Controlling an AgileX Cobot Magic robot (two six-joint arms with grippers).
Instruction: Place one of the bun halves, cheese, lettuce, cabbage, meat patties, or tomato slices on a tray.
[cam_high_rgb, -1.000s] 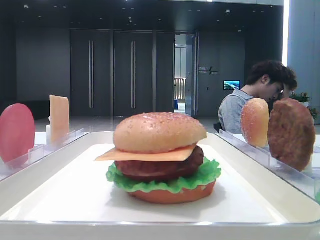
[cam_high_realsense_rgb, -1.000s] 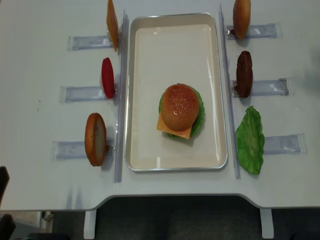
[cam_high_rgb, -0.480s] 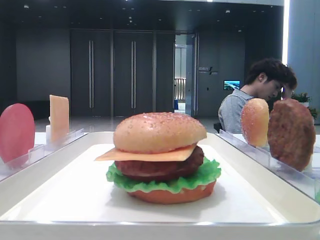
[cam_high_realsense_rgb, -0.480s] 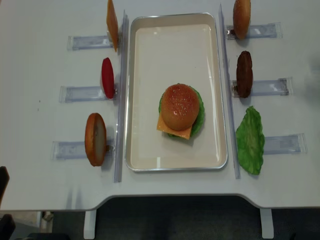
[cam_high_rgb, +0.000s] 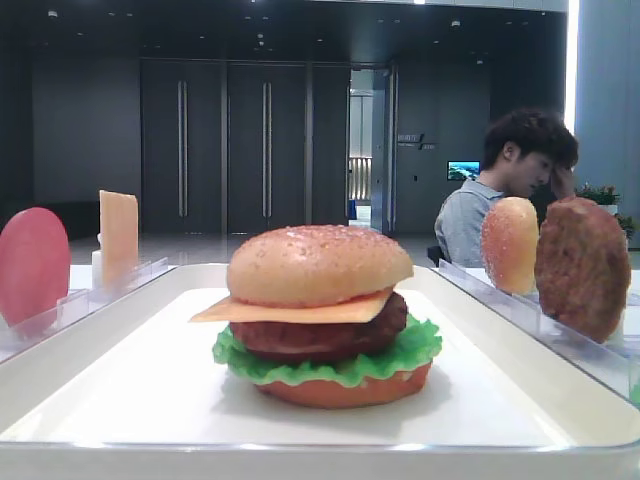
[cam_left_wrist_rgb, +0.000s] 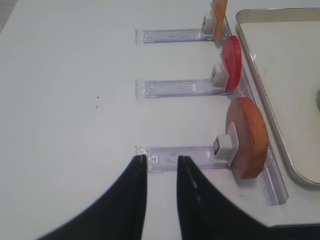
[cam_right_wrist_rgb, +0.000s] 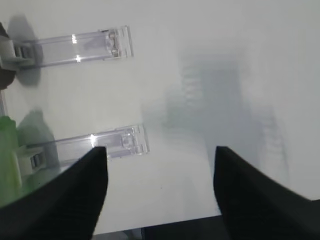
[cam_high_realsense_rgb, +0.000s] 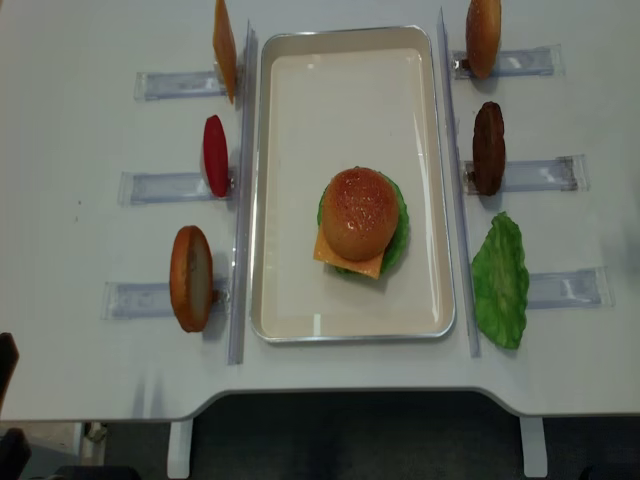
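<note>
On tray (cam_high_realsense_rgb: 290, 200), burger (cam_high_realsense_rgb: 360, 220), jaws apart.

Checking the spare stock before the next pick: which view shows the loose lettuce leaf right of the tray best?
The overhead exterior view: the whole lettuce leaf stands tilted beside the tray, by a clear rack. The right wrist view catches only a green sliver at its left edge. The low exterior view shows only a green sliver at its right edge; the left wrist view does not show it.

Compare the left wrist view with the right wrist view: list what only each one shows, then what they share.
Only the left wrist view: the cheese, the tomato slice and a bun half upright in racks, the tray rim, and the left gripper with a narrow gap, holding nothing.

Only the right wrist view: a lettuce edge and the right gripper, open.

Both: clear racks on the white table.
</note>
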